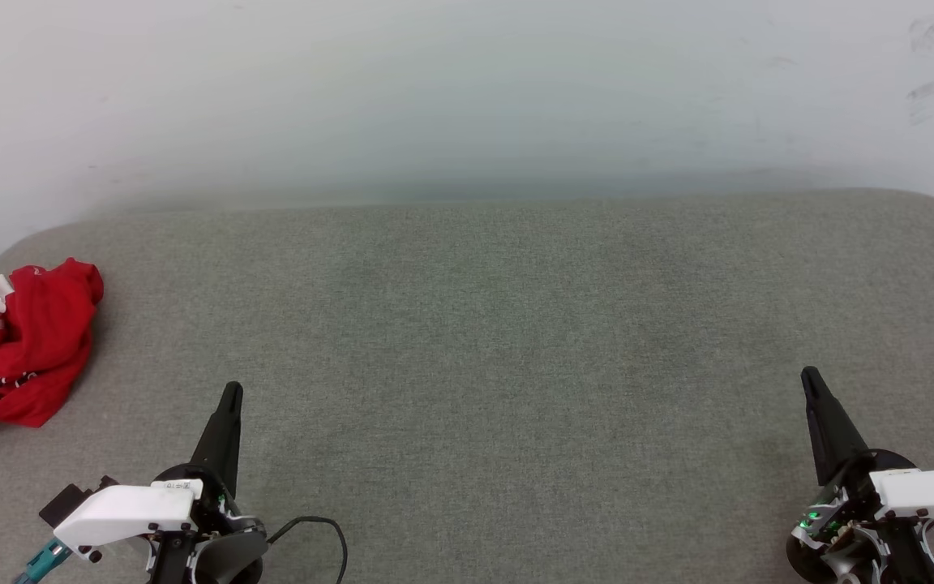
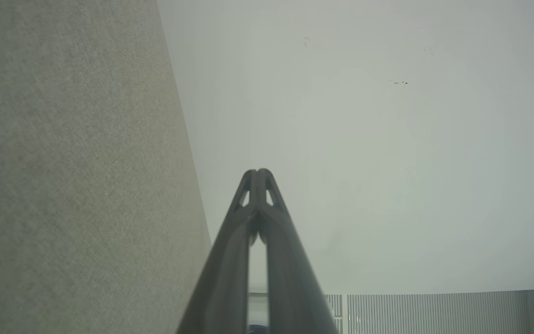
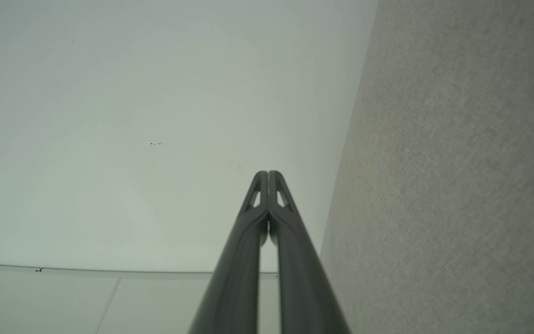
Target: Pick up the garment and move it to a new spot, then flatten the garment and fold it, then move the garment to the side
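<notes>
One garment [image 1: 17, 345] lies left of both jaws.

Grey fabric cushion [image 1: 516, 365] (pale scuffed wall [image 1: 467, 89] behind)

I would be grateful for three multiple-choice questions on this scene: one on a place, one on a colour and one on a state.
1. Where on the grey surface does the garment lie in the head view?
A. at the left edge
B. in the middle
C. at the right edge

2. What colour is most of the garment?
A. blue
B. red
C. green

3. How is the left gripper?
A. shut and empty
B. wide open
C. shut on the garment

Answers: 1 A, it lies bunched at that view's left edge. 2 B, the cloth is red with white sleeve parts. 3 A, its fingertips meet, well apart from the garment.
</notes>
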Motion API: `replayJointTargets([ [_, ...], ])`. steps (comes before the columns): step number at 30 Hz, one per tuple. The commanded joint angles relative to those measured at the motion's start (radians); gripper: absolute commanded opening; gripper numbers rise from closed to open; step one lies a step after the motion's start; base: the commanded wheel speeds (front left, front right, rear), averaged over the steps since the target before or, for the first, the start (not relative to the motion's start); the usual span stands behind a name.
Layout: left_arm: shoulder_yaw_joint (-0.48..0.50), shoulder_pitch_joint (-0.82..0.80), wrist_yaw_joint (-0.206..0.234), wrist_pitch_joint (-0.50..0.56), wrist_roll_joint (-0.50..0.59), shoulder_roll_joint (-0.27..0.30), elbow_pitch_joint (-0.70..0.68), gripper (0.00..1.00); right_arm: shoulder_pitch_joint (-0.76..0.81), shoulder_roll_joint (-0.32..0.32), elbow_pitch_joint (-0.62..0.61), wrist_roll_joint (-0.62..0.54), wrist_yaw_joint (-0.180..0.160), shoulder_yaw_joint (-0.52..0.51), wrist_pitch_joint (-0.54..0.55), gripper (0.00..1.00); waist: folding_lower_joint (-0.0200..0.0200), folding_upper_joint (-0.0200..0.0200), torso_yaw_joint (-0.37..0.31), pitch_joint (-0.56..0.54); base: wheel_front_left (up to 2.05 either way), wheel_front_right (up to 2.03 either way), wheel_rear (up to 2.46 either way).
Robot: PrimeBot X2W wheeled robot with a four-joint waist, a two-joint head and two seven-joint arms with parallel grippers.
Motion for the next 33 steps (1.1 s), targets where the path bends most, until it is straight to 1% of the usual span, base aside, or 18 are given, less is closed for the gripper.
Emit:
replayJointTargets([
  [1,0.003,-0.008,-0.002,0.0,0.001,0.001,-0.002,0.0,-0.016,0.005,0.0,0.0,0.0,0.001,-0.002,0.0,0.0,0.0,0.0,0.0,0.0,0.0,0.0],
  [31,0.003,-0.008,-0.002,0.0,0.001,0.001,-0.002,0.0,-0.016,0.005,0.0,0.0,0.0,0.001,-0.002,0.0,0.0,0.0,0.0,0.0,0.0,0.0,0.0],
  [32,0.0,0.0,0.0,0.0,0.0,0.0,0.0,1.0,0.0,0.0,0.0,0.0,0.0,0.0,0.0,1.0,0.0,0.0,0.0,0.0,0.0,0.0,0.0],
  [33,-0.001,0.002,0.0,0.0,0.0,-0.001,0.005,1.0,0.003,0.0,0.004,0.0,0.0,0.0,0.0,1.0,0.0,0.0,0.0,0.0,0.0,0.0,0.0],
])
